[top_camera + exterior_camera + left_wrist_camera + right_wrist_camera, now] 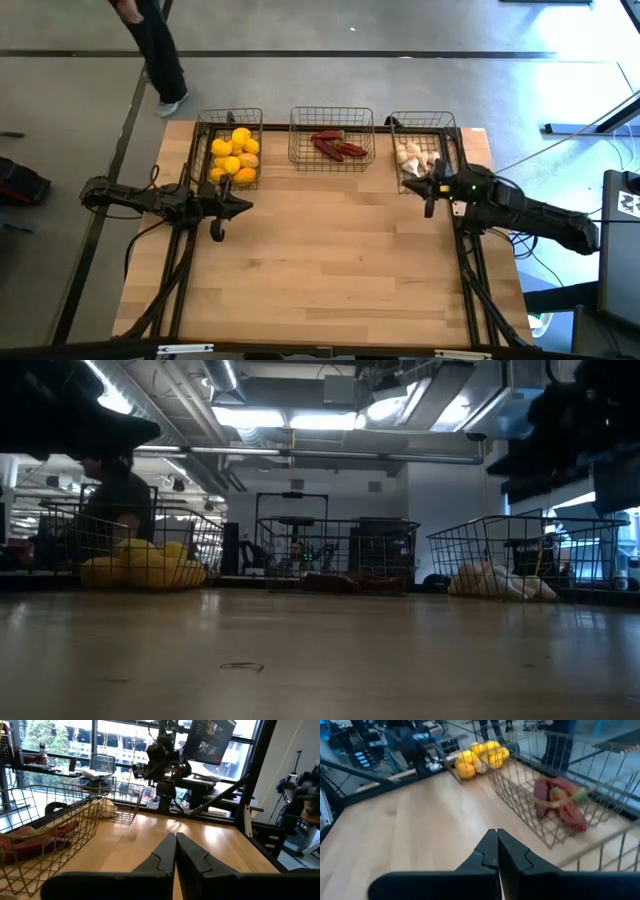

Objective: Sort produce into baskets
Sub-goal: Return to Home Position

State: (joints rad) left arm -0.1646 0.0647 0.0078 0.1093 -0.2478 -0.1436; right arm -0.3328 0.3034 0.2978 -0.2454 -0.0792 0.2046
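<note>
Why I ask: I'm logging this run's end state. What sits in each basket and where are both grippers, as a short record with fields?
Left basket: dark wire-mesh basket holding round yellow lemons
Middle basket: alike wire basket holding slim red chili peppers
Right basket: third wire basket holding whitish garlic bulbs
Left gripper: shut, empty, above the wooden table before the lemon basket
Right gripper: shut, empty, beside the garlic basket's near end
Person: legs beyond the table's far left corner
</note>
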